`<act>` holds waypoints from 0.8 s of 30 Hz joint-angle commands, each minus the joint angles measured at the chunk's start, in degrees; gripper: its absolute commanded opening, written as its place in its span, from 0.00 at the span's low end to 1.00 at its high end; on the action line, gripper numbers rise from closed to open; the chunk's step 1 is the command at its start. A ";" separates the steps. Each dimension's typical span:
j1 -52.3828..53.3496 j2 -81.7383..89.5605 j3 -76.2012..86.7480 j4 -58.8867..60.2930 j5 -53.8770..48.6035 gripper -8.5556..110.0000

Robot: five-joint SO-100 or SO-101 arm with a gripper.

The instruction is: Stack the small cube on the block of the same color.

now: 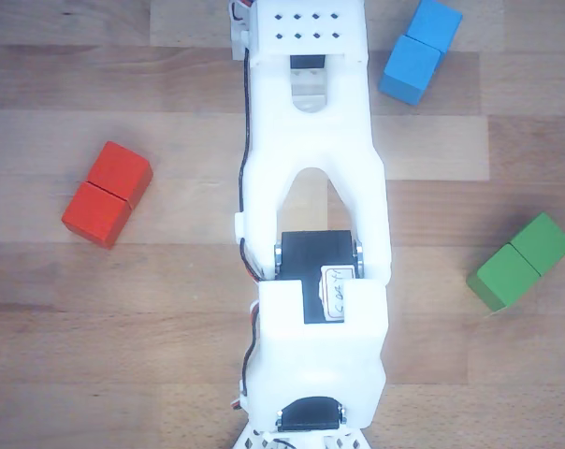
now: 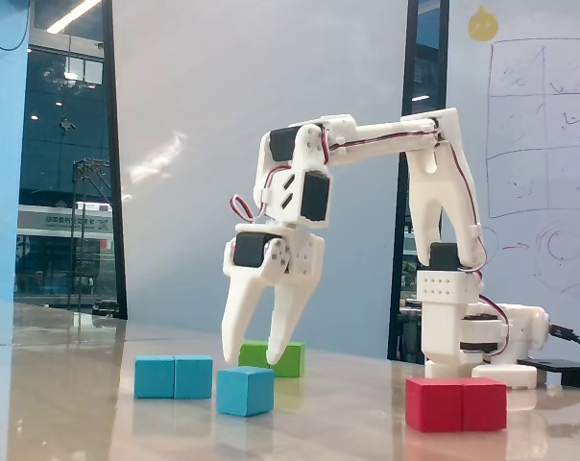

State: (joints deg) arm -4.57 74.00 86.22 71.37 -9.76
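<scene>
Gripper [image 2: 251,363], fingers parted and empty, hangs just above the small cube [image 2: 245,390], block [image 2: 174,376] at its nine o'clock.

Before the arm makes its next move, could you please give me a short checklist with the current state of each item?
1. End effector open, empty: ok.
2. End effector above the small blue cube, fixed view: ok from this side; depth alignment cannot tell.
3. Small blue cube free, top uncovered: ok.
4. Long blue block flat on the table, top clear for stacking: ok.
5. Green block and red block away from the cube: ok, though the green one sits just behind the end effector.
6. Cube visible in the other view: not ok, arm hides it.
</scene>
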 commanded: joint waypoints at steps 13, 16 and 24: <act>-0.26 -4.22 -5.98 -2.11 -0.35 0.25; 0.00 -5.01 -5.98 -4.22 -0.35 0.25; 0.26 -7.73 -5.98 -4.48 0.00 0.24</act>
State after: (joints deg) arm -4.57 64.78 85.43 67.50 -9.76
